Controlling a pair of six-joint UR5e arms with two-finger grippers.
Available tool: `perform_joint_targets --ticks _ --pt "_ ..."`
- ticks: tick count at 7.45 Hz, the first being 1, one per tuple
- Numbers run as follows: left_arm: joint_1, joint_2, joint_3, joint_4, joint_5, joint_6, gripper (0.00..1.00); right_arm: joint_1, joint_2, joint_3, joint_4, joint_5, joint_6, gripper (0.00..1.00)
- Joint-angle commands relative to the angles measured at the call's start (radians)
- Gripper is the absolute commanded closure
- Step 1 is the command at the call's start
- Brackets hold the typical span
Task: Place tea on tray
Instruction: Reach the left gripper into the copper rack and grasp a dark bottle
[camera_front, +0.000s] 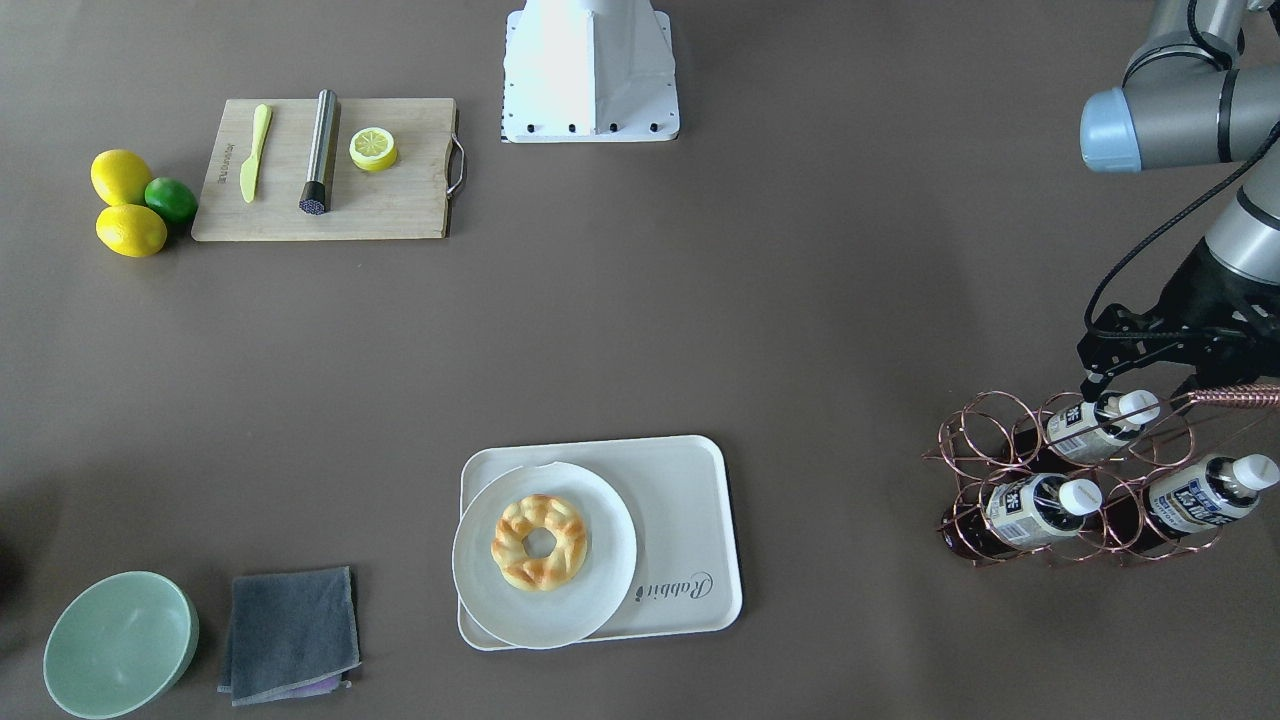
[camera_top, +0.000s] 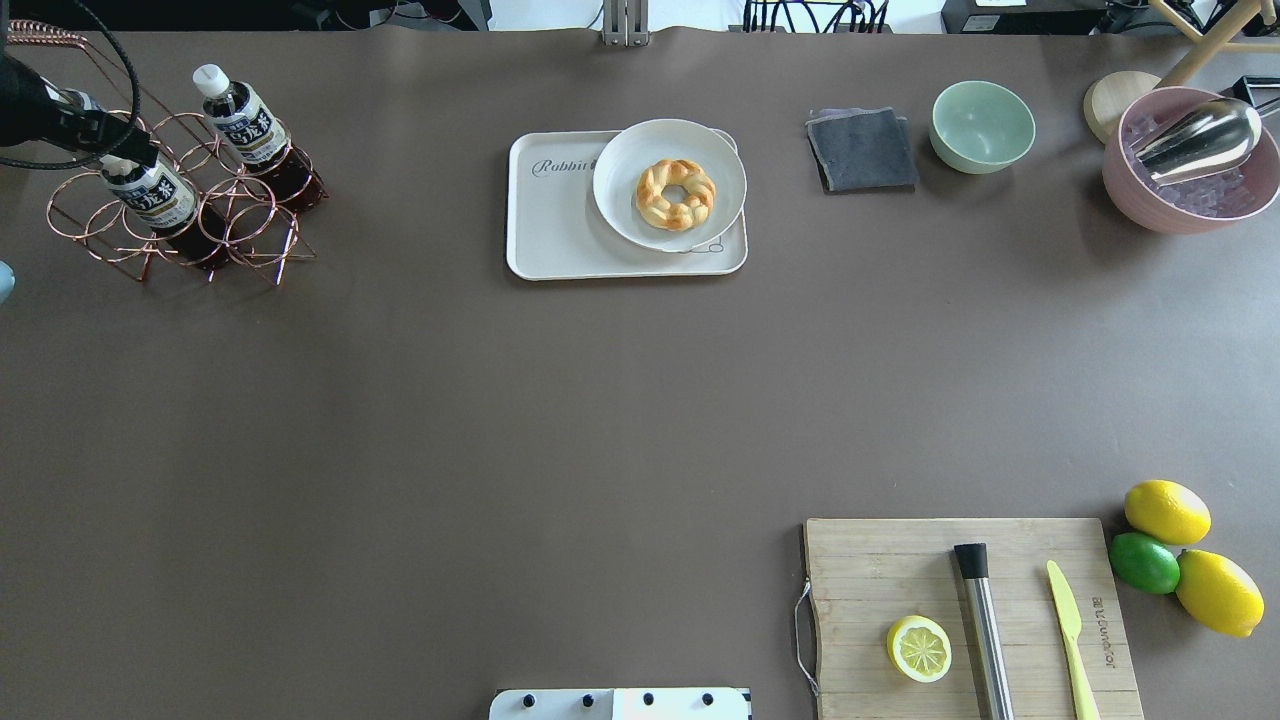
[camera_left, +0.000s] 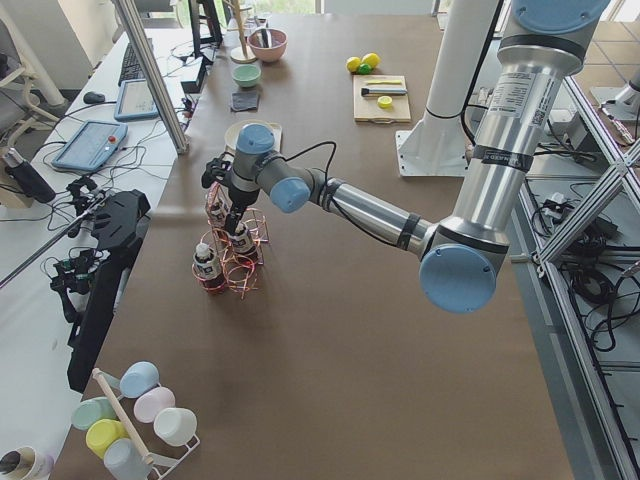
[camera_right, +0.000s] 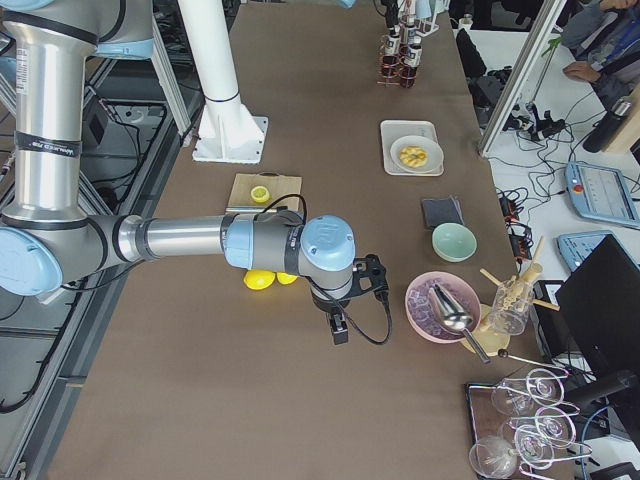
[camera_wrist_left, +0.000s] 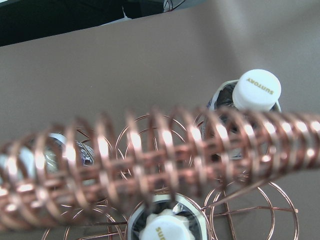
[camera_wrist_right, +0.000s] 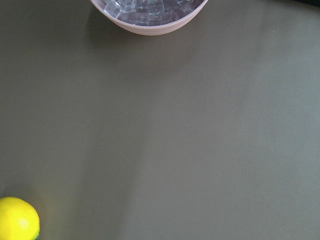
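Tea bottle (camera_front: 1082, 426) in wire rack (camera_front: 1000, 394), left gripper (camera_front: 1105, 395) at its neck, not yet closed

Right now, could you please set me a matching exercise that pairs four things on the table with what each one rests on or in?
Things:
1. ring pastry
2. lemon half
3. tea bottles
4. metal scoop

Places:
A. wooden cutting board
B. copper wire rack
C. pink bowl of ice
D. round white plate

Pairs: 1-D, 2-A, 3-B, 4-C.
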Motion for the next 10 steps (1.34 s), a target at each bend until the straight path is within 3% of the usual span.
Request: perform_joint_targets --ticks 1,2,3,4,5,6,8,10 --pt "0.001 -0.006 0.015 -0.001 0.0 0.007 0.18 0.0 -0.001 0.001 0.0 0.0 0.0 0.0" --pt "0.001 -0.006 0.015 -0.001 0.0 0.005 0.23 0.0 -0.002 0.001 0.0 0.002 0.0 0.0" --pt "-0.001 -0.006 0.012 -0.001 -0.001 -0.001 0.35 0.0 -0.002 0.001 0.0 0.002 0.0 0.0" --pt "-0.001 -0.006 0.011 -0.001 -0.002 -0.003 0.57 0.0 -0.002 0.001 0.0 0.002 0.0 0.0" --pt "-0.002 -0.005 0.009 0.001 -0.005 -0.003 0.89 0.0 -0.002 0.004 0.0 0.003 0.0 0.0" --pt "-0.005 -0.005 0.008 0.002 -0.008 -0.003 1.0 0.0 -0.004 0.004 0.0 0.005 0.0 0.0" --pt "-0.024 -0.011 0.0 0.013 -0.024 -0.001 1.0 0.0 -0.008 0.016 0.0 0.005 0.0 0.0" --pt "-0.1 -0.018 -0.033 0.048 -0.135 0.003 1.0 0.0 -0.008 0.018 0.0 0.005 0.0 0.0"
